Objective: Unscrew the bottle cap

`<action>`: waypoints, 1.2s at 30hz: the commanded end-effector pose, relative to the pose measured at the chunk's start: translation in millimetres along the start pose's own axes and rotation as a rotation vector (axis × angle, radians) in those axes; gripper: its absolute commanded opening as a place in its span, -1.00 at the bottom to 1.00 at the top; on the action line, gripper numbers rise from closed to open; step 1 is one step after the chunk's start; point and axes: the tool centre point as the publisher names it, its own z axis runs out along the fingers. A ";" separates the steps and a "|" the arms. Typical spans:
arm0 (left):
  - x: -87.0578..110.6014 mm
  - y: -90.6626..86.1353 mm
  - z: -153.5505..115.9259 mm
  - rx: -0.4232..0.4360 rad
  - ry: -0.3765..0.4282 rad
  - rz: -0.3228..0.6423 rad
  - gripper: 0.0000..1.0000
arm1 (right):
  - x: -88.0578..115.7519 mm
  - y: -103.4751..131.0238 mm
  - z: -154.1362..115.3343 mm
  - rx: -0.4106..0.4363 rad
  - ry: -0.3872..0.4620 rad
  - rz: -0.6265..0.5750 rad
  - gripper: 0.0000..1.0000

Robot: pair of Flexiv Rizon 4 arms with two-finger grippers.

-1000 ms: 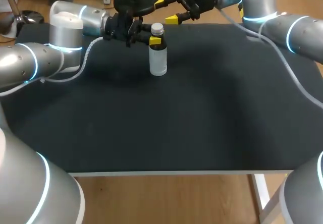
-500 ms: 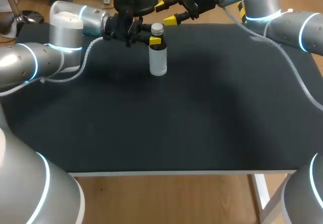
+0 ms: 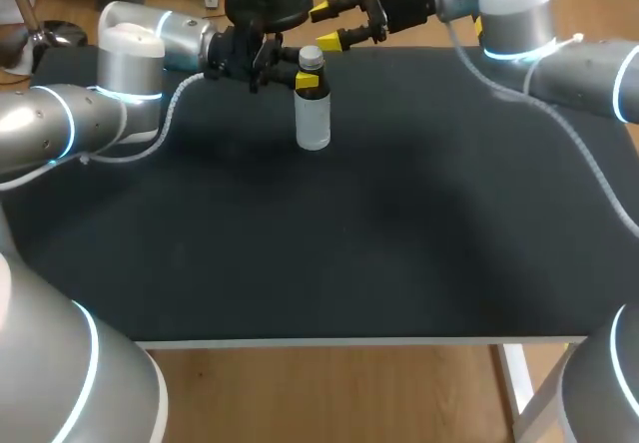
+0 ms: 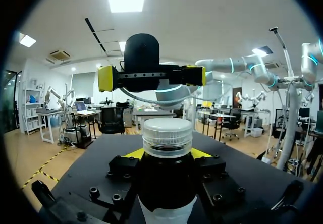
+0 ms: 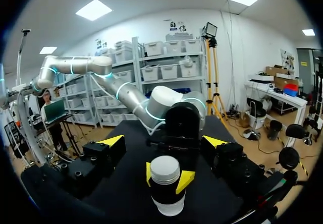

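Observation:
A small dark bottle (image 3: 313,114) with a white ribbed cap (image 3: 311,57) stands upright near the far edge of the table. My left gripper (image 3: 303,81) is shut on the bottle's dark shoulder just under the cap; in the left wrist view the cap (image 4: 167,135) rises between its yellow tips. My right gripper (image 3: 326,25) hangs open behind and slightly above the cap, apart from it. In the right wrist view the bottle (image 5: 166,204) stands ahead of and between my open right gripper (image 5: 164,142), with the left gripper's yellow fingertips (image 5: 184,179) against it.
The black table top (image 3: 349,223) spreads wide in front of the bottle, down to its front edge (image 3: 329,341). My left arm (image 3: 130,59) lies along the far left side, my right arm (image 3: 519,24) along the far right.
My right arm has shifted a little and its gripper has edged slightly toward the bottle. The left gripper and the bottle have stayed put.

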 end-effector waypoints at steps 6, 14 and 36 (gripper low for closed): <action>-3.9 1.5 0.0 0.003 0.007 -0.001 -1.00 | 1.2 -3.5 4.2 -0.014 -0.692 0.009 1.00; -3.9 1.5 0.0 0.003 0.007 -0.001 -1.00 | -1.1 -4.2 6.3 -0.012 -0.688 0.014 1.00; -3.9 1.5 0.0 0.003 0.007 -0.001 -1.00 | -11.3 -19.3 17.9 -0.010 -0.684 0.049 1.00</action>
